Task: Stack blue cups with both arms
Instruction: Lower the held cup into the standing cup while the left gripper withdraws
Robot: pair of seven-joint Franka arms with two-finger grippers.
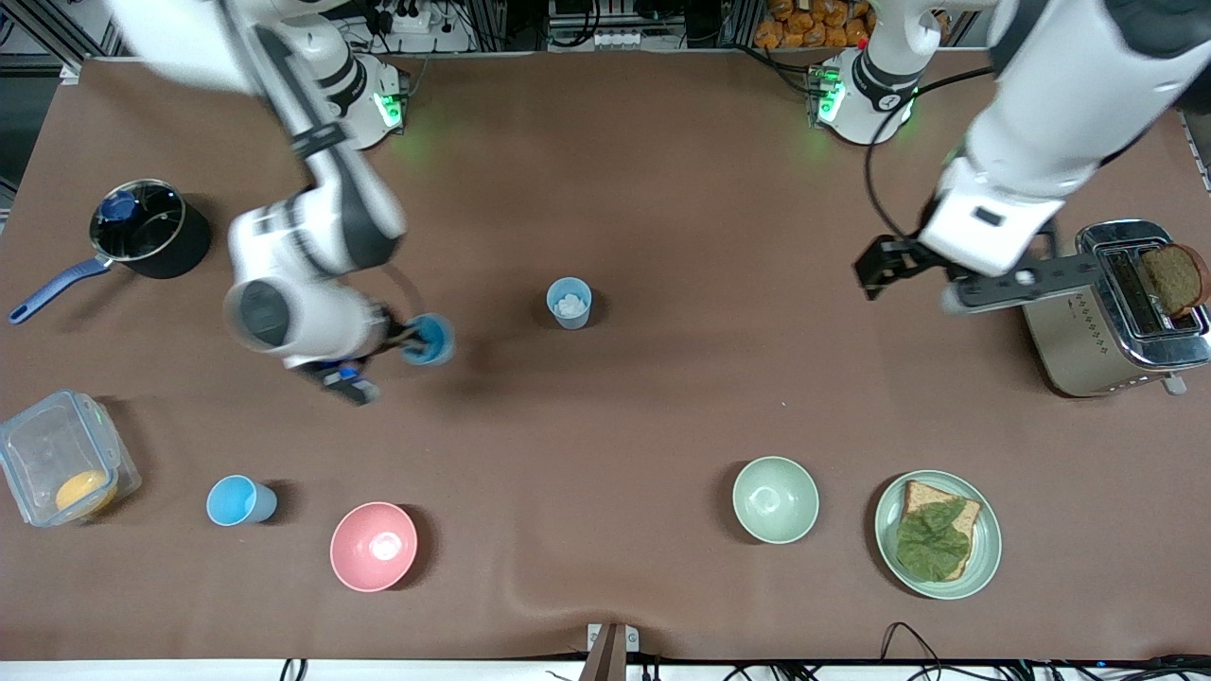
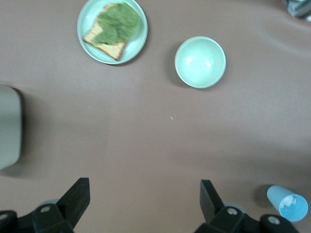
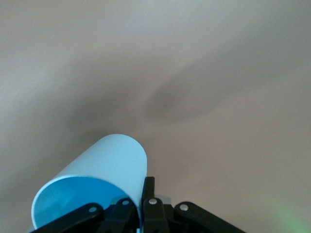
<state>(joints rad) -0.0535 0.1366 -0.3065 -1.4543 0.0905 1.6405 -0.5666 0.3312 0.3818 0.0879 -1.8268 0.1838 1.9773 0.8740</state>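
Right gripper [image 1: 402,342] carrying one cup, left-centre of frame.
Its fingers pinch the light-blue tapered plastic cup [image 1: 428,340] by the rim; I judge it light, slippery. Left gripper [image 1: 875,268] is moving, fingers spread.

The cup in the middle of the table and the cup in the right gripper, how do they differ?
The middle cup stands upright on the table; the held cup is up in the air, tilted, pinched at its rim by the right gripper. The middle cup is paler and has something white inside; the held cup looks a stronger blue and empty. Both are small tapered blue tumblers.
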